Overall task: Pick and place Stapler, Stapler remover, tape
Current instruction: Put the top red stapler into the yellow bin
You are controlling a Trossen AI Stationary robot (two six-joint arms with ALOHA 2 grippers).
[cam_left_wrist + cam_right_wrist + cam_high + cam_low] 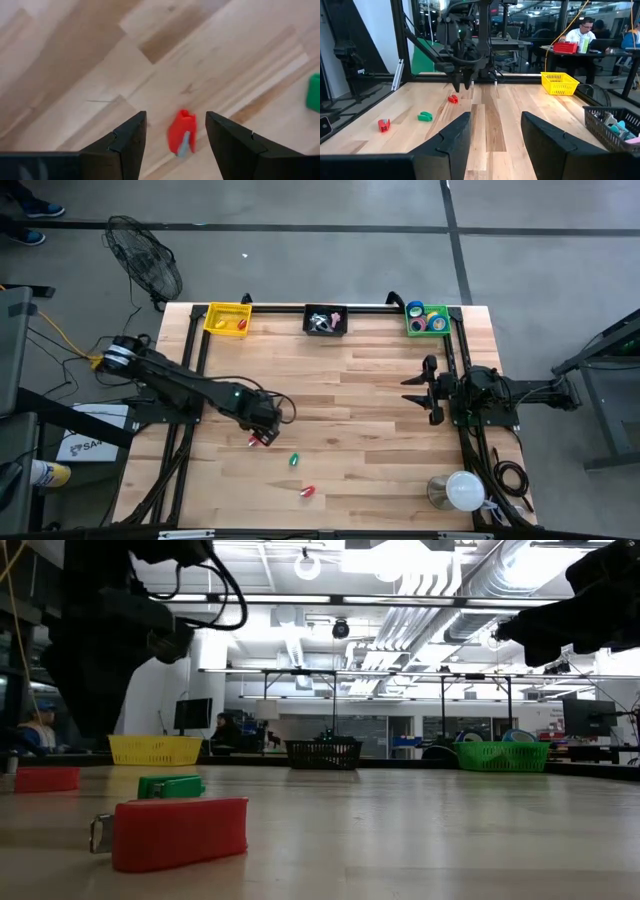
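Left gripper (175,137) is hovering, jaws open and empty, over the red stapler (181,132); an off-centre descent risks knocking it across the surface (380,410)

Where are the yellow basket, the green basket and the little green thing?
yellow basket (226,319), high view, its inside floor.
green basket (427,330), high view, near rim.
little green thing (294,460), high view, its middle.

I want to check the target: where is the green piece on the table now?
In the high view, the green piece lies on the table's left half, between two red pieces, just beyond the left gripper.
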